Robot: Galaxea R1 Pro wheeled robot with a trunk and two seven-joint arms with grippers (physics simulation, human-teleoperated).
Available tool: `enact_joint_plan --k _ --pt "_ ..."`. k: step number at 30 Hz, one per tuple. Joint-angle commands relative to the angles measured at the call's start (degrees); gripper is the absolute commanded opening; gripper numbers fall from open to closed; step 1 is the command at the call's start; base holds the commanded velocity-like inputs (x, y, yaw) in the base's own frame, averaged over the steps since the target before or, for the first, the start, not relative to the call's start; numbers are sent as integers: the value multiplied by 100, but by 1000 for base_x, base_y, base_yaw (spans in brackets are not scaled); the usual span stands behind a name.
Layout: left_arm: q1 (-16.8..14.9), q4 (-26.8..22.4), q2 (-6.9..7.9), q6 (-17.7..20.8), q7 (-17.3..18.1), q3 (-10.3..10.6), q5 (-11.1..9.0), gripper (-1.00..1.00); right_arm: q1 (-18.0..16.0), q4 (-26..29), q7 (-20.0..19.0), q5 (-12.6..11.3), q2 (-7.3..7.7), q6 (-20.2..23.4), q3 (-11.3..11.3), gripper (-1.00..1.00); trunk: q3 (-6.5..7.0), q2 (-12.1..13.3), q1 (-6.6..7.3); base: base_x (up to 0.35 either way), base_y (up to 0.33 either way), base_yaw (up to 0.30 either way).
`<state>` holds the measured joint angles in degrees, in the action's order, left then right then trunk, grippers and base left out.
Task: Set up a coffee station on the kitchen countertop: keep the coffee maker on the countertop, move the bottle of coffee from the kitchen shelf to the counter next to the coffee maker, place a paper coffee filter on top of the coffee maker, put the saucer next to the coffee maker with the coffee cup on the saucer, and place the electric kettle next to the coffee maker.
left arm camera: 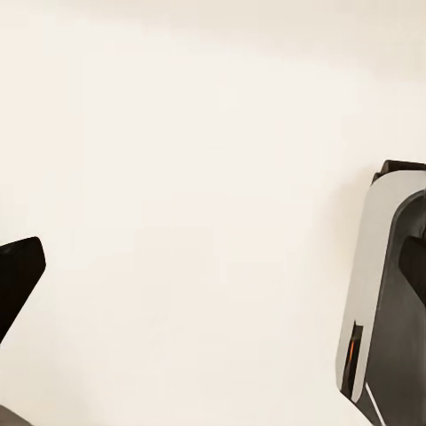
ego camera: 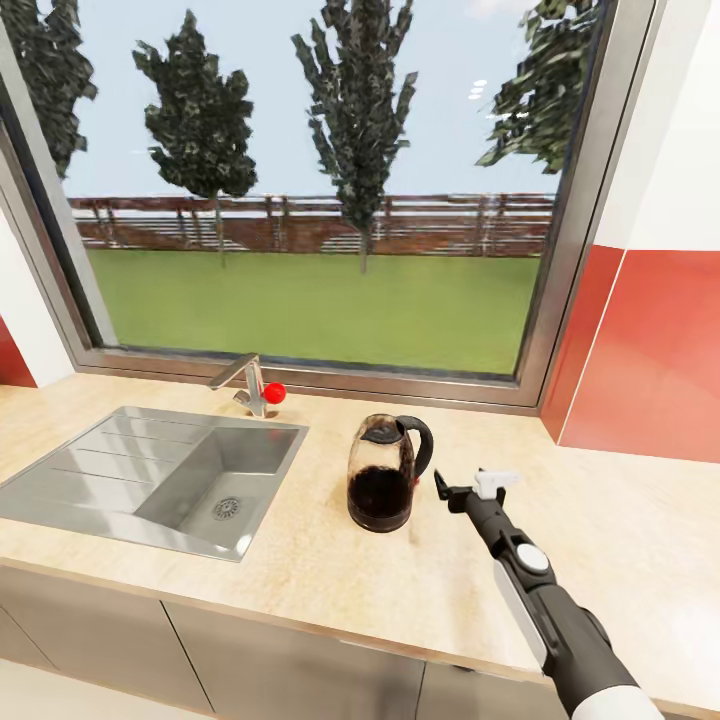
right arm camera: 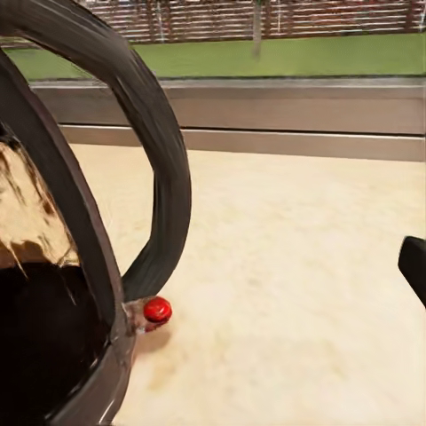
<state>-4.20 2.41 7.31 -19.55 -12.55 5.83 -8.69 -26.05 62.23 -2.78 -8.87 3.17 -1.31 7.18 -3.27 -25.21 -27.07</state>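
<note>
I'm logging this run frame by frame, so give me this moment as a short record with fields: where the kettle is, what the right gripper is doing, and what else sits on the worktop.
kettle: electric kettle upright on the kitchen countertop, right of the sink, handle facing the arm
right gripper: right gripper open, beside the handle, not gripping it
kettle contents: dark liquid in the lower part
fixtures: faucet behind the sink, below the window
left gripper: open and empty
</note>
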Motion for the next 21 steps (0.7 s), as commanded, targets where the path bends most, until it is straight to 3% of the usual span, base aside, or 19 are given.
enact_joint_plan --k 1,9,21 --pt "-11 23 -2 -40 -2 50 -54 100 -5 -86 -12 -59 3 -120 20 100 -12 -12 -3 0 0 0" --pt "-7 23 -2 -37 -2 50 -54 100 -5 -514 -20 -62 0 -406 33 100 -12 -12 -3 1 0 0" --pt "111 23 -2 -39 -16 50 -54 100 -5 -575 -21 -62 7 -431 -1 100 -12 -12 -3 61 15 0"
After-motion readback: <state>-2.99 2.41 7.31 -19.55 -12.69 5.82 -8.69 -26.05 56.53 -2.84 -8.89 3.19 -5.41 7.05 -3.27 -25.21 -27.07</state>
